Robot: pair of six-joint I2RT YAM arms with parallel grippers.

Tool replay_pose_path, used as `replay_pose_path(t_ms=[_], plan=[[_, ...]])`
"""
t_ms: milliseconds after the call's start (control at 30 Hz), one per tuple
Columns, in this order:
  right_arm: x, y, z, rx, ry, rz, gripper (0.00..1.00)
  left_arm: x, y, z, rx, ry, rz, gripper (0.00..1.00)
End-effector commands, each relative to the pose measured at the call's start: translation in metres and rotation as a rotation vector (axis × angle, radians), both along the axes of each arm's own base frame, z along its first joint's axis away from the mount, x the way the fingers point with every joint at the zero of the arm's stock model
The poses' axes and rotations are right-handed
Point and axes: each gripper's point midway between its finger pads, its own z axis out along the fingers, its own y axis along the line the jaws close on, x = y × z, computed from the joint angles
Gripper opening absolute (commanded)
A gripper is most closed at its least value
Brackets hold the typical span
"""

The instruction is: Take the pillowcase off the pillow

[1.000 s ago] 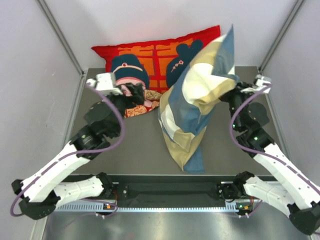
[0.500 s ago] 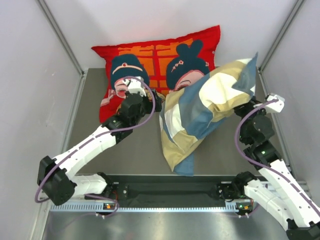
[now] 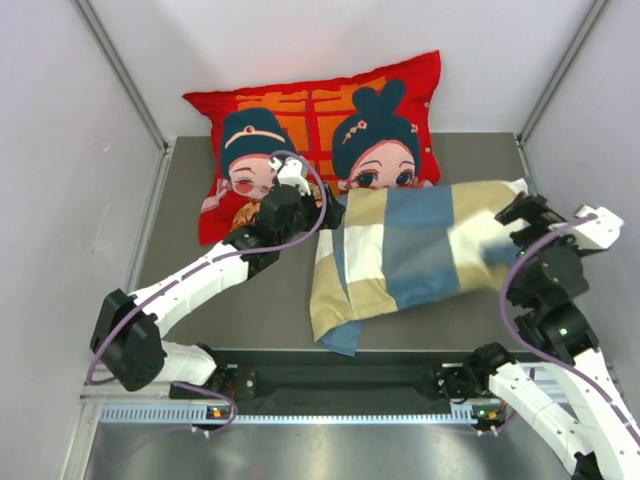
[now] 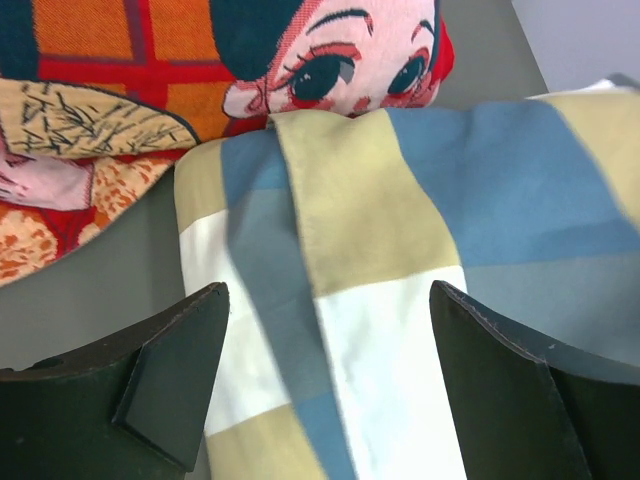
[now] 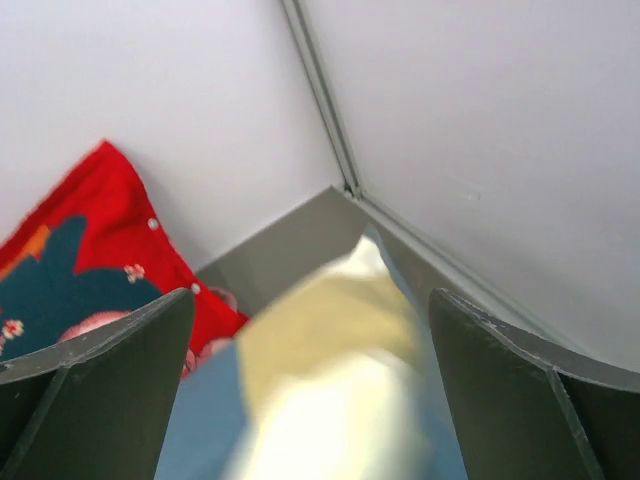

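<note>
The pillowcase [image 3: 415, 245] lies puffy on the table [image 3: 250, 290], stretched from one gripper to the other. The red cushion [image 3: 320, 120] lies just past the left gripper [image 4: 328, 300], touching the pillowcase's edge. The left gripper's jaws are wide apart and hold nothing, with the pillowcase's corner right in front of them. The right gripper [image 5: 310, 300] is wide apart and empty too, with the blurry other end just below it.

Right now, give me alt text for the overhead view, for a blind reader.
A blue, tan and cream checked pillowcase lies across the grey table, its far left corner against a red cartoon-figure cushion. The left fingers stand open at that corner; the right fingers stand open at its right end.
</note>
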Motion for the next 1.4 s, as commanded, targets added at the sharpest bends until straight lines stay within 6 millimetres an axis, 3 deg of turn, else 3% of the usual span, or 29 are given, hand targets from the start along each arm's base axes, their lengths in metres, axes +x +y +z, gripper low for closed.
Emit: replay_pose_path(t_ms=[0, 100, 167, 333, 433, 633, 700, 833, 967, 1000, 1033, 1100, 1133, 1167, 1200, 1233, 1300, 1367], plan=[[-0.025, -0.015, 0.042, -0.025, -0.071, -0.016, 1.0, 0.008, -0.014, 0.025, -0.081, -0.058, -0.029, 0.86], [-0.016, -0.003, 0.044, -0.072, -0.033, 0.045, 1.0, 0.011, -0.019, 0.013, -0.065, -0.035, -0.038, 0.86], [0.002, 0.012, 0.03, -0.08, 0.019, 0.099, 1.0, 0.012, -0.024, 0.008, -0.067, -0.022, -0.052, 0.86], [0.049, 0.057, -0.044, -0.047, 0.217, 0.236, 1.0, 0.014, -0.046, -0.02, -0.08, 0.044, -0.114, 0.86], [0.066, 0.073, -0.086, -0.004, 0.32, 0.293, 1.0, 0.02, -0.053, -0.041, -0.056, 0.079, -0.116, 0.86], [0.081, 0.087, -0.15, 0.111, 0.49, 0.381, 1.0, 0.026, -0.059, -0.094, 0.003, 0.182, -0.108, 0.86], [0.081, 0.091, -0.169, 0.147, 0.545, 0.4, 1.0, 0.023, -0.054, -0.115, 0.03, 0.233, -0.089, 0.86], [0.078, 0.105, -0.219, 0.193, 0.699, 0.442, 1.0, 0.015, -0.054, -0.138, 0.038, 0.283, -0.096, 0.85], [0.077, 0.117, -0.257, 0.218, 0.819, 0.48, 1.0, 0.008, -0.061, -0.147, 0.023, 0.31, -0.134, 0.72], [0.077, 0.122, -0.263, 0.234, 0.838, 0.504, 1.0, 0.006, -0.062, -0.148, 0.022, 0.313, -0.141, 0.56], [0.077, 0.125, -0.273, 0.242, 0.868, 0.515, 0.98, 0.007, -0.062, -0.148, 0.02, 0.312, -0.142, 0.47], [0.076, 0.133, -0.285, 0.264, 0.881, 0.542, 0.85, 0.006, -0.063, -0.151, 0.019, 0.314, -0.15, 0.27], [0.075, 0.138, -0.293, 0.281, 0.902, 0.565, 0.69, 0.005, -0.063, -0.152, 0.02, 0.313, -0.152, 0.11], [0.071, 0.14, -0.301, 0.29, 0.918, 0.577, 0.61, 0.005, -0.064, -0.153, 0.02, 0.314, -0.155, 0.0], [0.073, 0.147, -0.303, 0.311, 0.911, 0.609, 0.53, 0.005, -0.064, -0.153, 0.021, 0.311, -0.158, 0.0], [0.071, 0.15, -0.311, 0.319, 0.929, 0.618, 0.32, 0.003, -0.066, -0.149, 0.014, 0.303, -0.176, 0.0], [0.071, 0.158, -0.318, 0.337, 0.94, 0.649, 0.09, 0.003, -0.066, -0.141, -0.001, 0.281, -0.184, 0.0], [0.072, 0.165, -0.32, 0.343, 0.944, 0.667, 0.0, 0.002, -0.067, -0.121, -0.021, 0.247, -0.193, 0.0]])
